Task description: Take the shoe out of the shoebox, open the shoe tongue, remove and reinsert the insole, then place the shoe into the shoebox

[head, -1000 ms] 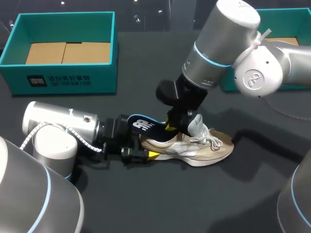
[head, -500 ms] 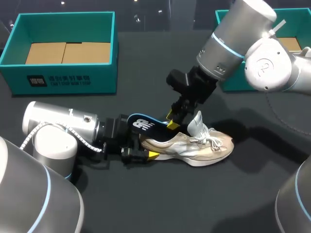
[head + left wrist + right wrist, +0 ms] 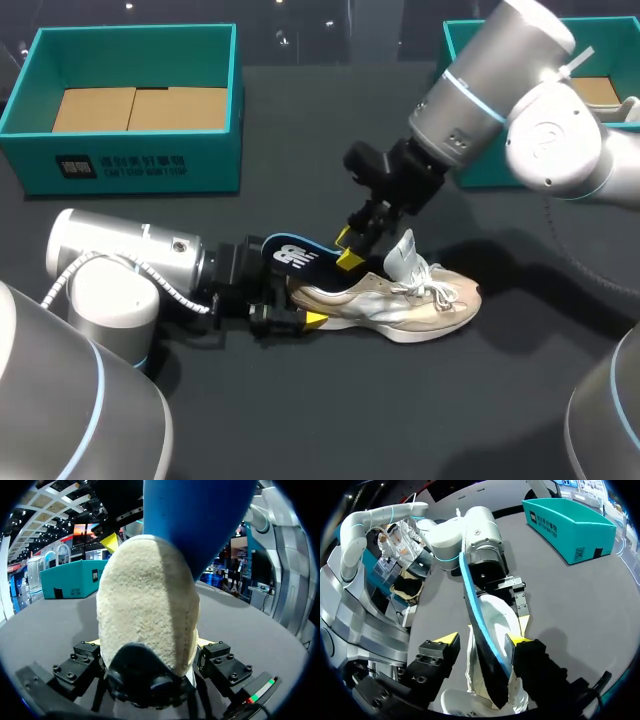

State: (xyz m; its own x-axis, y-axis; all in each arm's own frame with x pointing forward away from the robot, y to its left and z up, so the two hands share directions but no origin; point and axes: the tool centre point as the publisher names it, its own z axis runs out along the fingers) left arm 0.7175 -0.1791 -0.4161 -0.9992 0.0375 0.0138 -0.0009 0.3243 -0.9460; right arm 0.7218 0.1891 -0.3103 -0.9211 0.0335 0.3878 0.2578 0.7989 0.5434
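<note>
Dark grey table (image 3: 300, 420). Beige shoe (image 3: 400, 305) on its sole mid-table, toe toward my right. Heel sits between fingers of left gripper (image 3: 147, 647), which seem clamped on it from both sides. Blue insole (image 3: 290, 257) sticks up out of heel opening; tongue (image 3: 400, 255) raised. Right gripper (image 3: 484, 641) above opening, fingers spread, insole between them. Teal shoebox (image 3: 120, 160) well apart, back left.

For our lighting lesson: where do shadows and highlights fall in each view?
Head view: the beige mesh sneaker throws a shadow on the dark table. Left wrist view: its fuzzy heel is half shaded. Right wrist view: the blue foam insole's edge catches light.
</note>
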